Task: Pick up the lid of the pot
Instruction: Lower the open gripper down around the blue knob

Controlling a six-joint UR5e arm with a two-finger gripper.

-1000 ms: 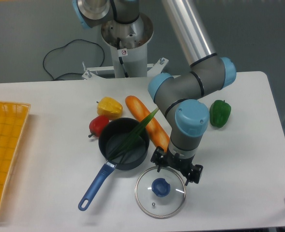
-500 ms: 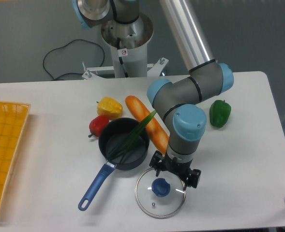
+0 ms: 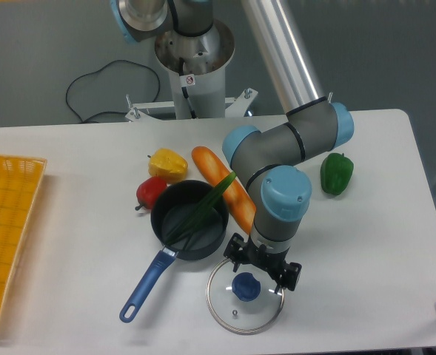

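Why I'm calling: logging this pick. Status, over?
Tool open, near the blue knob. Pot lid lying flat, not gripped. Black pan close beside it, over.

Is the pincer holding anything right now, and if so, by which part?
Nothing is held. The pincer is open, its fingertips well apart, and the blue knob of the glass pot lid shows ungripped.

A green leek slants across the black pan, beside a red vegetable and an orange baguette.
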